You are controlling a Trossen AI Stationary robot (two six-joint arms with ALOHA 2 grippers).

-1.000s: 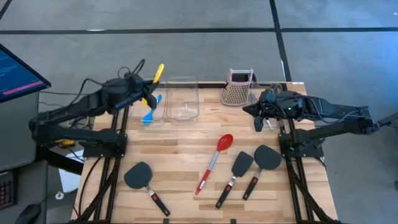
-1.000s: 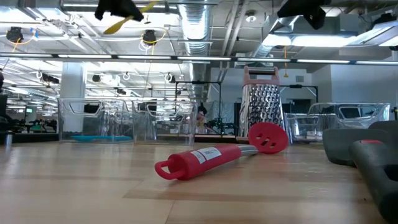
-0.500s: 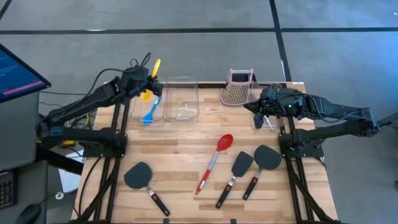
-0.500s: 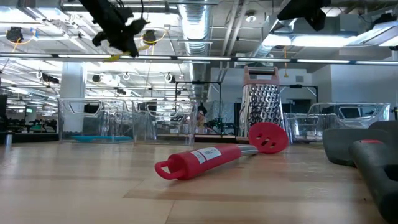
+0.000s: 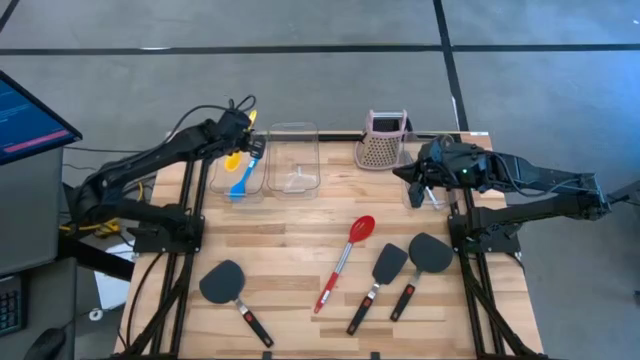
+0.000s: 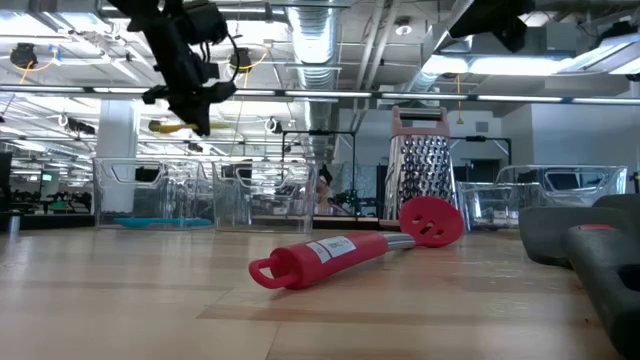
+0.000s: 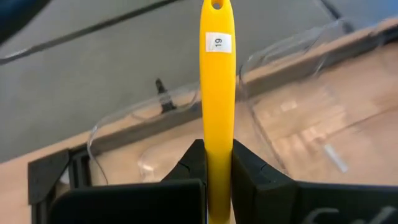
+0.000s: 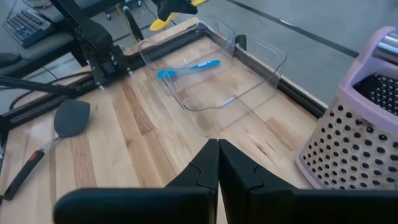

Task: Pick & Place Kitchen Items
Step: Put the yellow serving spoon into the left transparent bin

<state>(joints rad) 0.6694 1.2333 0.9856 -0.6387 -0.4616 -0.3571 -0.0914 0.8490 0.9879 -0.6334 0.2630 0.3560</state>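
Since a second ago the left gripper [image 5: 238,132], clamped on the yellow spoon [image 7: 217,99], has swung over the clear bin [image 5: 238,180] holding the blue spoon [image 5: 243,176], apparently mid-placing and next needing lowering and release, while the right gripper [image 8: 217,163] waits closed near the grater [image 5: 382,141].

From my console this reads as a big open lab or workshop hall: exposed ceiling ducts [image 6: 320,40], strip lights, grey floor [image 5: 320,25], and a monitor [image 5: 25,115] beside my butcher-block table [image 5: 300,225].
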